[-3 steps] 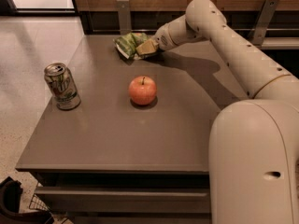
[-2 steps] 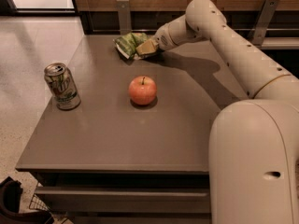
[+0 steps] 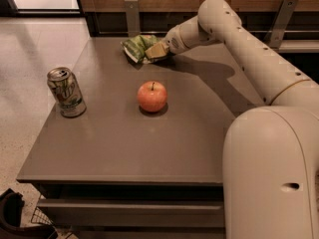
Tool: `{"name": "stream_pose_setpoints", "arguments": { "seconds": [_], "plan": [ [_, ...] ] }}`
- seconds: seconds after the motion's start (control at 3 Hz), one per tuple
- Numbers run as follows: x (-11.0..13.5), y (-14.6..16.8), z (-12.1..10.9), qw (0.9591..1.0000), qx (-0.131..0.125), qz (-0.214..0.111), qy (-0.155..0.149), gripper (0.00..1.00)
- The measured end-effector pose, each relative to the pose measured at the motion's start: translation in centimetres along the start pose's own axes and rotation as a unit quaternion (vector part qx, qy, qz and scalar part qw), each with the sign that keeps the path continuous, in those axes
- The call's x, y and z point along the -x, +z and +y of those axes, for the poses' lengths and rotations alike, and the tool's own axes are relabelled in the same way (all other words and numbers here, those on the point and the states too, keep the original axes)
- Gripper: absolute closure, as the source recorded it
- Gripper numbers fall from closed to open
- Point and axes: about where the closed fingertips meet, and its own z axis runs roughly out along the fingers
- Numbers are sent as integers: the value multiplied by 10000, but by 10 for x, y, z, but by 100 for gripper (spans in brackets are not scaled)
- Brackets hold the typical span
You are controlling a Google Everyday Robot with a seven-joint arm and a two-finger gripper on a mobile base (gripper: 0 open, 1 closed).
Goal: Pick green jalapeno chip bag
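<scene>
The green jalapeno chip bag [image 3: 134,47] lies at the far edge of the table [image 3: 124,148], a little left of the middle, crumpled and flat on the grey top. The gripper [image 3: 156,51] is down at the bag's right end, its tan tip against the foil or overlapping it. From this view it cannot be told whether the gripper has closed on the bag or only rests at it. The bag sits to the left of the gripper, with most of its green surface showing beyond the tip.

The arm [image 3: 249,49] reaches in from the right. It rises from the large cream body [image 3: 271,173] at the near right, bends at an elbow near the far wall, then slopes down and left to the gripper. Its shadow falls on the table to the right of the bag.

A red apple [image 3: 152,96] stands upright near the table's middle, nearer than the bag and well apart from it. A green-and-white soda can [image 3: 66,91] stands upright near the left edge, well apart from both the apple and the bag
</scene>
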Motion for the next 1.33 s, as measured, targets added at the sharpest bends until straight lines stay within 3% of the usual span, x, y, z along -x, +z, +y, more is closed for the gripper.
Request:
{"name": "stream_pose_setpoints", "arguments": {
  "seconds": [0.33,0.67,1.0,1.33],
  "plan": [
    [11,-15,0,9999,-115,-45,-111,100],
    [50,-72,3,9970,-526,-211,-523,100],
    [74,-107,7,9936,-758,-320,-780,100],
    [78,-110,8,9932,-772,-336,-805,100]
  ]
}}
